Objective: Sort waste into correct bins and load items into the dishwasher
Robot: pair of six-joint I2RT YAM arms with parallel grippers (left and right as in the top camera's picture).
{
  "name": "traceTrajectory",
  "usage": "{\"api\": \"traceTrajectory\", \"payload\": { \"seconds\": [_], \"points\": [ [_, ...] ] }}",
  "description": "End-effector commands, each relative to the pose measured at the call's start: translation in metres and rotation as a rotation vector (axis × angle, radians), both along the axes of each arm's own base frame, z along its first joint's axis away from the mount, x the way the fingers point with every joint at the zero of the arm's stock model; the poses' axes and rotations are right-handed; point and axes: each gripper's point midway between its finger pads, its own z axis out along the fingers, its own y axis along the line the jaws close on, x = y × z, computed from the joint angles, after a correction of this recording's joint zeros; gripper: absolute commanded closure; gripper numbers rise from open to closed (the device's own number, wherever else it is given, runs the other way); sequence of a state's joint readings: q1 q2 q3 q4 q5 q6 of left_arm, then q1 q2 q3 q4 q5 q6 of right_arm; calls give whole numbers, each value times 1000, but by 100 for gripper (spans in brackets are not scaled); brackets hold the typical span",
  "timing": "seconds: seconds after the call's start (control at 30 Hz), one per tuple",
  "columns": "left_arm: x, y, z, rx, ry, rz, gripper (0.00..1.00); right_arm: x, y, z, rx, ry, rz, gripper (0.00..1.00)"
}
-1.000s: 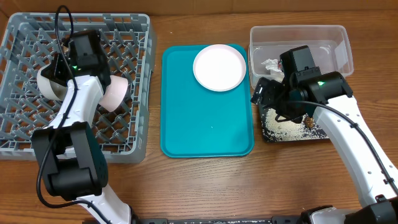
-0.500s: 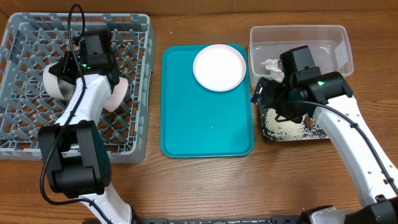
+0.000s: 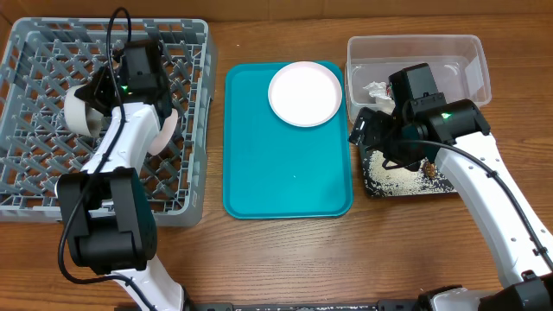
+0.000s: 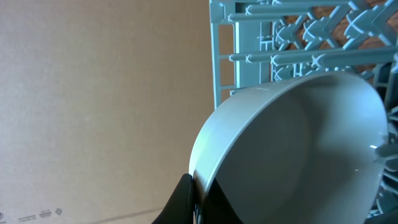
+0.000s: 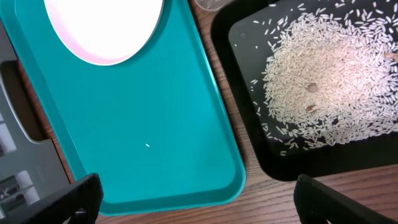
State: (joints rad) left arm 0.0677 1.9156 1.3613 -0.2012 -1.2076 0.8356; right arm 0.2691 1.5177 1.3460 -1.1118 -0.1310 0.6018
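Left fingers (image 4: 184, 204) pinch the rim of the whitish-green bowl (image 4: 298, 143), tilted on edge over the grey dish rack (image 3: 34, 181); the arm has carried it slightly toward the rack's right side, near the pinkish bowl (image 3: 163, 134), so release looks near. Right fingers (image 5: 74, 199) hang wide apart between the teal and black trays

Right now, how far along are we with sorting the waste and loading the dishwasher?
Well along. The rice lies in the black tray, the paper scrap sits in the clear tub, and a pinkish bowl is in the grey rack. In hand: the left gripper pinches a whitish bowl by its rim at the rack. Left: the white plate on the teal tray needs loading.
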Motion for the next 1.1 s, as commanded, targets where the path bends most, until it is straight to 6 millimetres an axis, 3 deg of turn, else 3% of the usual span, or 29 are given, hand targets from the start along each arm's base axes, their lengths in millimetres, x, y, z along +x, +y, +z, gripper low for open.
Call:
{"api": "traceTrajectory", "payload": {
  "seconds": [0.0, 0.67, 1.07],
  "points": [
    [7, -7, -15, -31, 51, -53, 96, 0, 1, 5, 6, -18, 4, 0],
    [-7, 9, -17, -17, 95, -1, 96, 0, 1, 5, 6, -19, 4, 0],
    [5, 7, -15, -22, 105, -57, 96, 0, 1, 5, 6, -19, 5, 0]
  ]
}}
